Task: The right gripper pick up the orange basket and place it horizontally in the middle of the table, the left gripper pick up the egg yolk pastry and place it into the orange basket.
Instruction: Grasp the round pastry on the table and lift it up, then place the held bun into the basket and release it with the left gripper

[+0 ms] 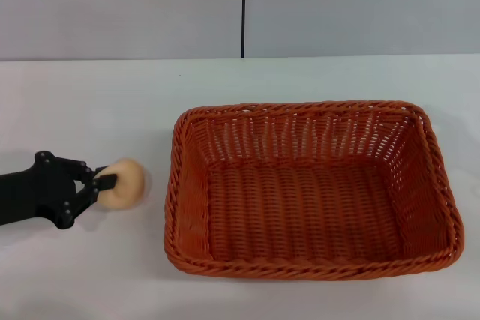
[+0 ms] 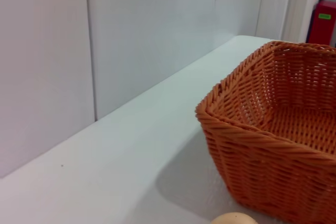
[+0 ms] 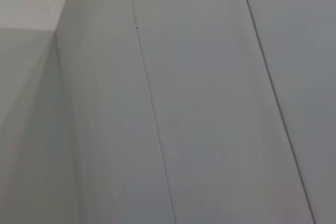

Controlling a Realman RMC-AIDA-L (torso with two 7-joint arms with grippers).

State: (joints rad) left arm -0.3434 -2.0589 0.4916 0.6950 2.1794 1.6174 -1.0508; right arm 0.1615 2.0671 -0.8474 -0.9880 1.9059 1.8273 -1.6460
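The orange basket [image 1: 300,108] lies lengthwise on the white table [image 1: 90,103], right of centre, and nothing is inside it. To its left, the small tan egg yolk pastry [image 1: 126,183] sits about level with the basket's near half. My left gripper [image 1: 105,182] reaches in from the left edge, its black fingers closed on the pastry's left side. In the left wrist view the basket [image 2: 273,150] fills the right side and the top of the pastry [image 2: 234,219] peeks in at the lower edge. The right gripper is out of view.
A grey panelled wall [image 1: 240,5] runs behind the table's far edge. Bare tabletop lies between the pastry and the basket's left wall. The right wrist view shows only wall panels [image 3: 210,103]. A red object [image 2: 324,22] stands far off beyond the table.
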